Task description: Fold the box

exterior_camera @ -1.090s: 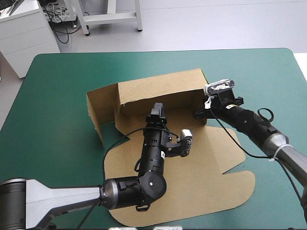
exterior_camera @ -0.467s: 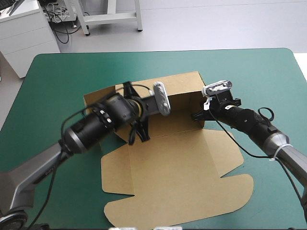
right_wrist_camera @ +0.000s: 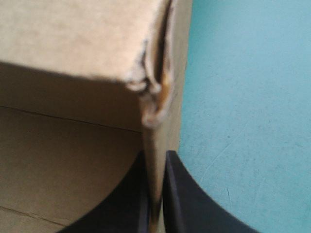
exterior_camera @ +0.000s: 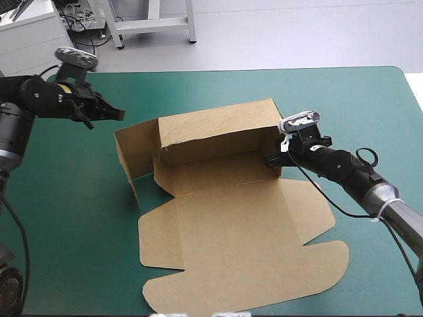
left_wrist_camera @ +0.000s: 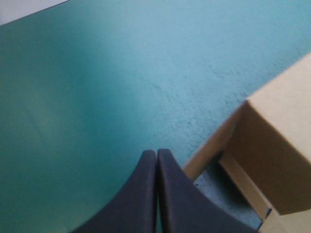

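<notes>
High view, right tool (exterior_camera: 271, 159) outstretched, pinching box (exterior_camera: 225, 231) wall

A table (exterior_camera: 79, 218) with a teal-green cover and rounded far corners fills most of the scene. Beyond its far edge lies a pale grey floor (exterior_camera: 297, 33), evenly lit. Behind the left gripper (exterior_camera: 115, 113), past the table's far left corner, stands a light grey cabinet (exterior_camera: 30, 39) with drawers, and dark cables (exterior_camera: 82, 26) trail on the floor beside it. Farther off, ahead of that gripper and beyond the far edge, rise the white legs of a metal frame (exterior_camera: 152, 24)
</notes>
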You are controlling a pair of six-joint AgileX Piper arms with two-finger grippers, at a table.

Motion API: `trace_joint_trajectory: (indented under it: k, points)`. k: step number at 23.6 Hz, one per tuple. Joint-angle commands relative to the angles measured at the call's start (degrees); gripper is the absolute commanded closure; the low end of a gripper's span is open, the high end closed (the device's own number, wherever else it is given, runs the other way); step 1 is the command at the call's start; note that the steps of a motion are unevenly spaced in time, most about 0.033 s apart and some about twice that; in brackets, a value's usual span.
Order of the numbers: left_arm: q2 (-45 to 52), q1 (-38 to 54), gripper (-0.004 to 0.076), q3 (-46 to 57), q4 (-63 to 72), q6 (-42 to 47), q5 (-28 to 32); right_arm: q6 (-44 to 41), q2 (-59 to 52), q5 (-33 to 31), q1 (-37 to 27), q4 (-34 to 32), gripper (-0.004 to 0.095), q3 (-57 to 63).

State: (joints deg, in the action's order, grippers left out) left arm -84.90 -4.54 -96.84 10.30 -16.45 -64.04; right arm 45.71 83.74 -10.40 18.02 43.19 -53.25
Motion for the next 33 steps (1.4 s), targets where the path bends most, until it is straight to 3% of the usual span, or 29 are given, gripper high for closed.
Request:
trace_joint_trajectory:
  k: [1, 5, 9, 13, 18, 23, 27, 33]
  points:
    - [2.3, 8.5, 0.0743, 0.4, 4.9, 0.7, 2.4, -0.1, -2.1, -0.4, -0.2, 0.5, 0.0930, -1.5]
    - [2.4, 19.9, 0.0744, 8.7, 10.8, 0.7, 3.5, -0.5, -2.1, -0.5, -0.2, 0.5, 0.0930, -1.5]
    - [3.9, 29.9, 0.0743, 23.1, 20.6, 0.6, 12.4, -0.8, -2.1, -1.2, -0.2, 0.5, 0.0930, -1.5]
    - [5.8, 33.3, 0.0743, 32.4, 25.4, 0.6, 17.8, -4.3, -2.1, -2.0, -0.3, 0.5, 0.0929, -1.8]
    - [6.0, 33.4, 0.0743, 34.5, 27.6, -0.1, 18.6, -17.3, -2.1, -17.5, -5.7, -5.9, 0.0913, -10.3]
    - [6.1, 33.4, 0.0744, 34.5, 27.8, -0.1, 18.8, -36.9, -2.1, -31.2, -7.3, -21.2, 0.0908, -21.9]
    - [6.1, 33.4, 0.0747, 34.5, 28.3, 0.0, 18.5, -39.8, -2.1, -45.7, -7.3, -22.9, 0.0908, -32.4]
    - [6.1, 33.4, 0.0747, 34.5, 29.7, 0.0, 18.3, -42.8, -1.8, -54.6, -7.3, -23.1, 0.0908, -33.5]
